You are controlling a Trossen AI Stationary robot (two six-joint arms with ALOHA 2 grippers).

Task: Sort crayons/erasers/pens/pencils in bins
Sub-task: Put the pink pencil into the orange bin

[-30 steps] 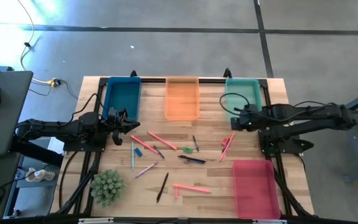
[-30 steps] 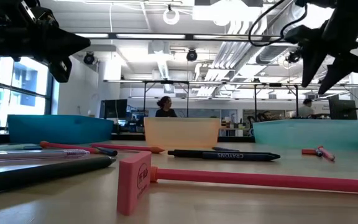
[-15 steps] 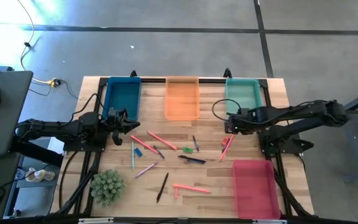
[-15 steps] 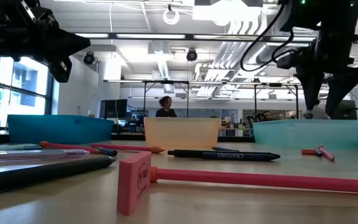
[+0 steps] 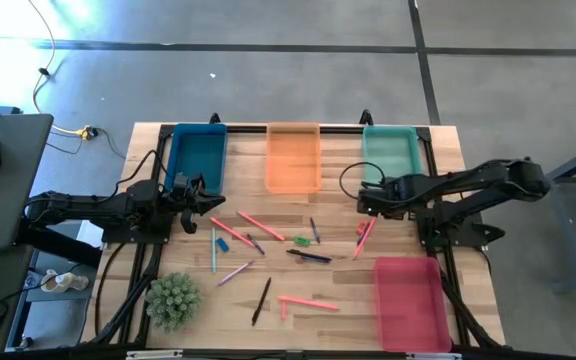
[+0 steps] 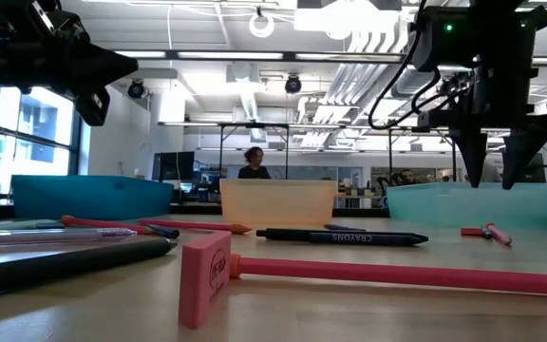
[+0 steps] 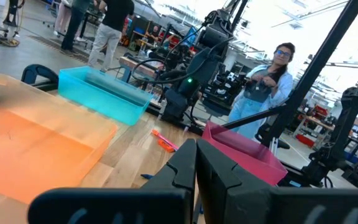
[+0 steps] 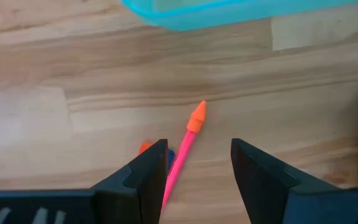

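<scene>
Right claw (image 8: pixel 194 168) part open, poised over the pink stick (image 8: pixel 185 146) beside the teal bin (image 5: pixel 389 153) on the tabletop (image 5: pixel 338 215) — best dropped straight, centred across it, clear of the erasers (image 8: pixel 145 148); left claw (image 5: pixel 190 191) idle, spread unreadable.

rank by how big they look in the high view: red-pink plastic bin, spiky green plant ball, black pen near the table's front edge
1. Red-pink plastic bin, clearly largest.
2. Spiky green plant ball, a fraction of the bin's area.
3. Black pen, about as long as the plant is wide, but only a thin sliver.
</scene>
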